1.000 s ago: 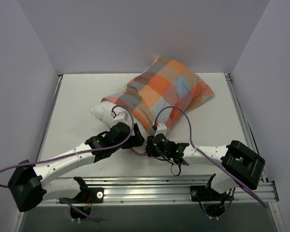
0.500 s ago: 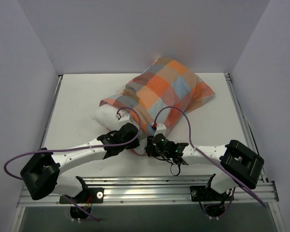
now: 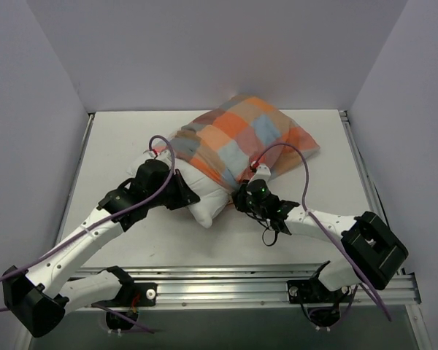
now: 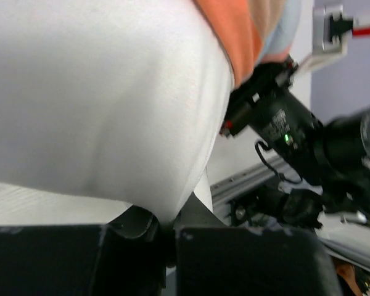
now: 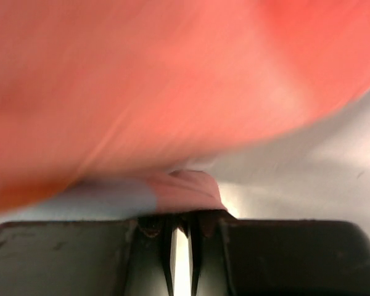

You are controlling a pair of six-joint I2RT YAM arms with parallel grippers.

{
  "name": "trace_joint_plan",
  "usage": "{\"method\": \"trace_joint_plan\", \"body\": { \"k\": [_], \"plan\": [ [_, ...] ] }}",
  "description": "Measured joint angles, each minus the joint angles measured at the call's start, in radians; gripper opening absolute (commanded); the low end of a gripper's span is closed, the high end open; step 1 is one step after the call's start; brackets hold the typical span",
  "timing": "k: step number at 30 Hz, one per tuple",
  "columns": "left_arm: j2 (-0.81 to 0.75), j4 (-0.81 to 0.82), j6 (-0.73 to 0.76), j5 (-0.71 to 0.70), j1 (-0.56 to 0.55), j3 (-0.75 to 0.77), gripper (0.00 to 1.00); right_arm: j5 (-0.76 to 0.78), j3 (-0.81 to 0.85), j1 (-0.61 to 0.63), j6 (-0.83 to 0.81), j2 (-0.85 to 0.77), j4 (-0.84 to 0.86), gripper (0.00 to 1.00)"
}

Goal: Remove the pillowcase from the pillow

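The checked orange, blue and grey pillowcase [image 3: 241, 138] covers the far part of the white pillow [image 3: 206, 203], whose bare near end bulges out toward me. My left gripper [image 3: 188, 195] is shut on that white end. In the left wrist view the pillow [image 4: 98, 92] fills the upper left of the frame, a fold of it pinched in my left gripper [image 4: 166, 223], and the pillowcase [image 4: 240, 37] shows at the top. My right gripper [image 3: 241, 200] is shut on the pillowcase hem. In the right wrist view a fold of the pillowcase [image 5: 185, 185] is nipped in my right gripper [image 5: 180, 223].
The white table [image 3: 117, 146] is boxed in by pale walls on the left, back and right. A metal rail [image 3: 226, 281] runs along the near edge by the arm bases. Purple cables loop over both arms. The right arm's black wrist [image 4: 283, 123] sits close beside the pillow.
My left gripper has shut on the pillow's white end and swung left and back. My right gripper has closed on the pillowcase hem and moved back. More white pillow shows.
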Motion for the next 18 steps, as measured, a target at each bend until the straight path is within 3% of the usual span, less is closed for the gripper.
{"method": "trace_joint_plan", "body": {
  "k": [5, 11, 17, 18],
  "plan": [
    [-0.040, -0.048, 0.018, 0.143, 0.021, 0.031, 0.02, -0.061, 0.070, -0.134, -0.014, 0.004, -0.030, 0.00],
    [-0.182, -0.143, 0.022, 0.168, 0.050, 0.021, 0.02, -0.222, 0.187, -0.361, -0.010, 0.010, -0.117, 0.00],
    [-0.390, -0.107, -0.043, 0.208, 0.051, -0.201, 0.02, -0.377, 0.208, -0.428, -0.042, -0.009, -0.197, 0.00],
    [-0.409, -0.091, -0.061, 0.220, 0.050, -0.252, 0.13, -0.383, 0.197, -0.428, -0.051, -0.013, -0.209, 0.02]
  ]
}}
